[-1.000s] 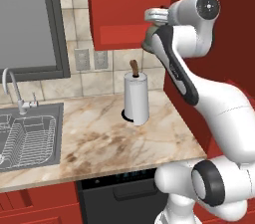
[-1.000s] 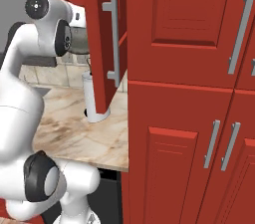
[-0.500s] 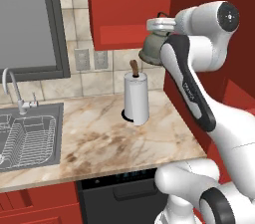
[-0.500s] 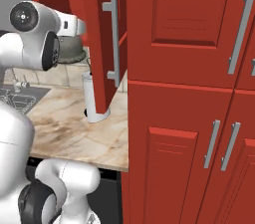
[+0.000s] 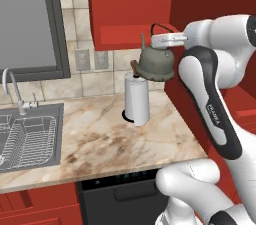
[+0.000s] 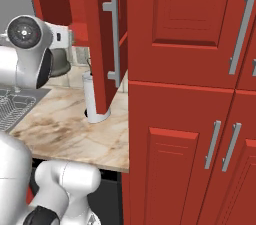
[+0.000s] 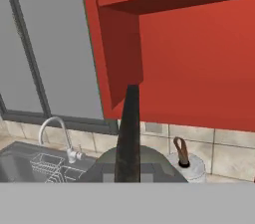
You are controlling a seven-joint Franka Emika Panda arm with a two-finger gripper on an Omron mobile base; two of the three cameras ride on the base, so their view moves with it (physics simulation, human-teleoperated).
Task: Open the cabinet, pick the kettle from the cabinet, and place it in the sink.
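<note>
CHANGE: since the earlier frames the arm has swung out from the cabinet (image 6: 107,44) mouth back toward the robot and down; the kettle (image 5: 156,62) has come with it, off the shelf and now in mid-air. The paper-towel roll (image 5: 136,98) and the sink (image 5: 30,136) have not moved.

ITEM, kettle: grey-green dome, dark arched handle. Hangs from the gripper (image 5: 162,40), above the worktop (image 5: 100,136), just over and a bit right of the roll top as seen in the left base view. Not touching the roll as far as can be told. In the hand view its dark handle (image 7: 128,136) runs up the middle, dome below.

ITEM, jaws: narrow, clamped on the kettle's handle.

TASK STATUS (est.): door open, pick done; carry to the sink is the step in hand. Placing not yet done.

ITEM, sink: steel basin w/ wire rack, far left of the worktop, well apart from the kettle. Curved faucet (image 5: 12,86) at its rear edge.

ITEM, cabinet: door stands open, edge-on in the right base view, long silver bar handle (image 6: 114,44) facing out.

OBSTACLES:
- roll w/ brown centre post, directly under the carry path; low pass could clip it.
- faucet, near the drop point; approach from the front or above seems safer.
- open door, close to the arm's right side; elbow clearance can't be judged.

OTHER: wall outlets (image 5: 92,60) on the tiled backsplash, window (image 5: 27,19) above the sink, tall red cabinets (image 6: 195,94) at right.
</note>
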